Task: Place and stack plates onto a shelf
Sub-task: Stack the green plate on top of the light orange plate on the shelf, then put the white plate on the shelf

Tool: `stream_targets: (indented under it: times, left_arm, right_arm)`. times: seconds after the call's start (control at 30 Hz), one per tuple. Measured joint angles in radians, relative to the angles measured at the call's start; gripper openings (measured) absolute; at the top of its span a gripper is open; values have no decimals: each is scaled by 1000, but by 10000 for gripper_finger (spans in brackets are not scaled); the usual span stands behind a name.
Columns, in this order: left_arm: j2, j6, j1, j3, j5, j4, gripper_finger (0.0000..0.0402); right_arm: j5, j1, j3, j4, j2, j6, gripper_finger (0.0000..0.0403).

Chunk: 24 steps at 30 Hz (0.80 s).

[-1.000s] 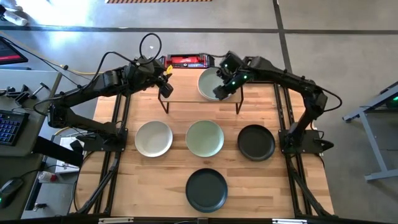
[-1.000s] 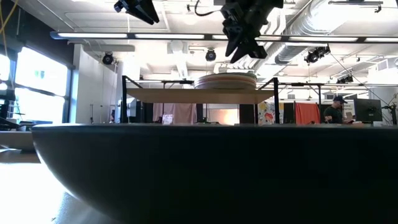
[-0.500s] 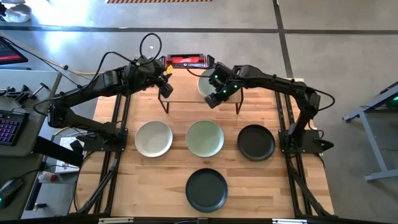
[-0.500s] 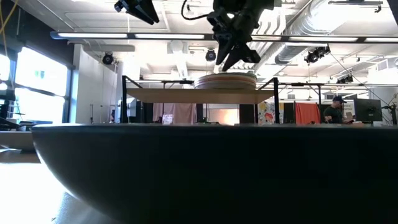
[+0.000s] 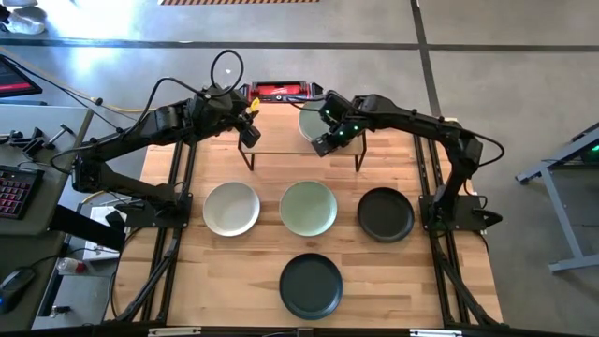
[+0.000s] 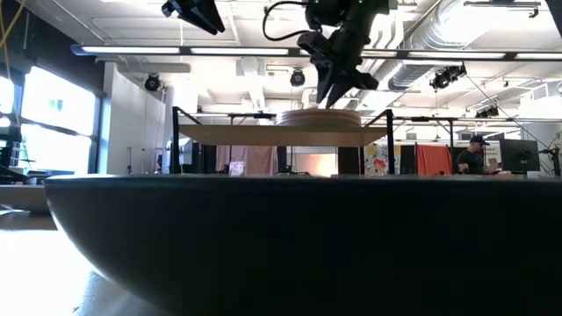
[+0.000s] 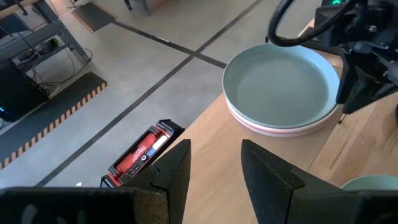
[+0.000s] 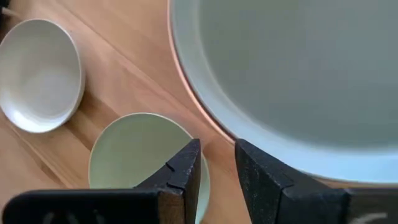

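Hovering my right tool (image 5: 319, 145) at the near edge of the plate stack (image 5: 312, 123) on the shelf (image 5: 281, 140), I hold its fingers slightly parted with nothing between them. The stack sits at the shelf's right end, pale greenish plate on top with a pink rim showing beneath, which leaves the shelf's left half bare for a second pile. My left tool (image 5: 250, 135) waits above the shelf's left end, fingers released and empty, out of the right arm's way.

Four plates lie on the bench in front of the shelf: a white one (image 5: 231, 208) toward its left, a green one (image 5: 309, 208) straight ahead of it, a black one (image 5: 386, 214) toward its right, and a second black one (image 5: 311, 285) farthest from it. I judge the task about half done, and the green plate, nearest the stack, is probably the next pick.
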Motion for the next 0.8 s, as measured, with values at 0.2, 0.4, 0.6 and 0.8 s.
stream_targets:
  times: [0.2,0.4,0.6,0.8]
  left_arm:
    - [0,0,0,0,0,0,131]
    - [0,0,2,0,0,0,131]
    - [28,-41,34,0,57,-36,131]
    - [51,-98,47,-1,204,-287,131]
  right_arm:
    - [1,-22,0,-8,0,-17,97]
    - [-43,-32,0,-17,-21,-50,97]
    - [-52,-30,0,27,-54,-88,97]
    - [-52,-31,0,63,-68,-133,97]
